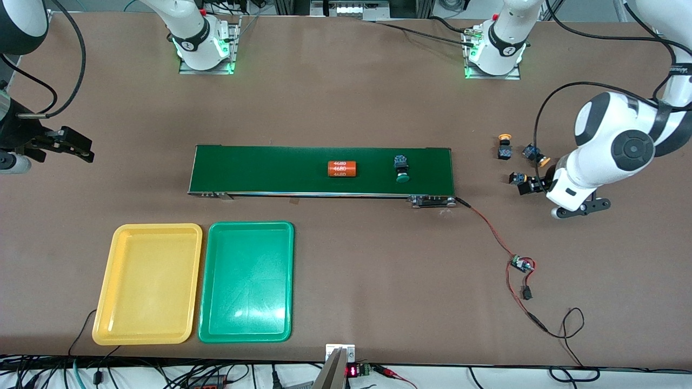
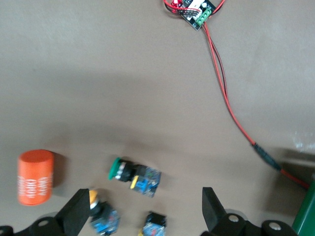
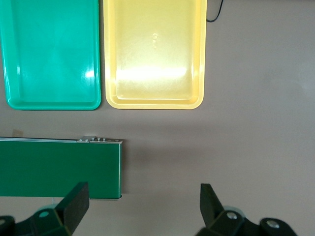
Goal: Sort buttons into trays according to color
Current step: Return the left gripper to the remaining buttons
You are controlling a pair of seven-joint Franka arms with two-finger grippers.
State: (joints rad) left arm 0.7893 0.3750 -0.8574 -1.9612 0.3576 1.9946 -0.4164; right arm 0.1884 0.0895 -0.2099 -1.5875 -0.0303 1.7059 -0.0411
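Observation:
One green-capped button (image 1: 401, 167) lies on the conveyor belt (image 1: 270, 170). Three more buttons lie on the table at the left arm's end: two yellow-orange (image 1: 504, 147) (image 1: 535, 154) and one (image 1: 518, 178) partly hidden by my left gripper (image 1: 538, 183). In the left wrist view that gripper (image 2: 145, 211) is open over them: a green button (image 2: 135, 176) and two yellow-orange ones (image 2: 101, 212) (image 2: 155, 226). The yellow tray (image 1: 116, 281) and green tray (image 1: 216, 281) sit near the front camera, both empty. My right gripper (image 1: 75, 146) (image 3: 142, 206) is open and empty beside the belt's end.
An orange "4680" cylinder (image 1: 343, 169) lies on the belt; another (image 2: 35, 177) stands beside the button cluster. A red wire (image 1: 486, 227) runs from the belt to a small circuit board (image 1: 521, 265). The trays (image 3: 49, 51) (image 3: 155, 51) also show in the right wrist view.

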